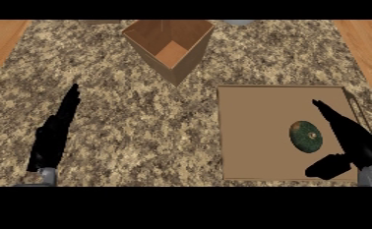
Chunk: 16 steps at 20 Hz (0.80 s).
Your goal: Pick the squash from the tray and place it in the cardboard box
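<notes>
A dark green squash (306,136) lies on the flat brown tray (254,125) at the right of the counter. My right hand (347,137) hovers just right of the squash, fingers straight and pointing up-left, thumb spread below it, open and holding nothing. The open cardboard box (170,46) stands at the back centre, empty inside. At the left edge my left hand (54,132) rests open with fingers up, far from both.
The counter top is speckled granite (131,120), with wooden strips at both far sides. A grey object (238,22) peeks in at the back edge beside the box.
</notes>
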Motion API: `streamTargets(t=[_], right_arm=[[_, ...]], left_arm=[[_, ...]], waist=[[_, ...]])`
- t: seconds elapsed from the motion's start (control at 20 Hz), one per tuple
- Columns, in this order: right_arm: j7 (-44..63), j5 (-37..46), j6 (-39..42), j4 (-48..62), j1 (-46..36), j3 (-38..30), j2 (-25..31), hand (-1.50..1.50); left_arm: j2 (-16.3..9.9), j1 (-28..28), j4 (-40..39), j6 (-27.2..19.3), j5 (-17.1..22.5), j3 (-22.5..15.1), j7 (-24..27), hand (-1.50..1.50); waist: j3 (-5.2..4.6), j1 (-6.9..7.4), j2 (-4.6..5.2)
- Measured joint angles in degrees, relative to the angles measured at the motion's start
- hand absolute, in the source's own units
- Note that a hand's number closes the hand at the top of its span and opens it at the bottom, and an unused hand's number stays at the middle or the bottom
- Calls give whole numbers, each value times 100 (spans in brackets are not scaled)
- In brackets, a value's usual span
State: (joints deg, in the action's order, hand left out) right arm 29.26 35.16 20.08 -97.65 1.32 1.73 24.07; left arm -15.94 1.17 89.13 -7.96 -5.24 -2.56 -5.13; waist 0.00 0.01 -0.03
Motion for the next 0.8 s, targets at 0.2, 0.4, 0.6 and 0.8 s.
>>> streamTargets(t=[0.2,0.4,0.6,0.8], right_arm=[[-96,246,-26,214,-77,-33,-229,-150],[-317,434,-61,408,-75,-111,-355,-150],[-387,611,28,496,-114,-115,-432,-150],[-488,686,52,645,-98,-136,-561,150]], left_arm=[[72,-115,-119,158,-98,152,23,0],[188,-79,78,214,-241,193,-140,0],[223,30,202,334,-266,327,-142,0],[321,3,91,379,-378,358,-67,0]], waist=[[0,0,2],[-1,3,0],[1,5,1],[-2,3,0]])
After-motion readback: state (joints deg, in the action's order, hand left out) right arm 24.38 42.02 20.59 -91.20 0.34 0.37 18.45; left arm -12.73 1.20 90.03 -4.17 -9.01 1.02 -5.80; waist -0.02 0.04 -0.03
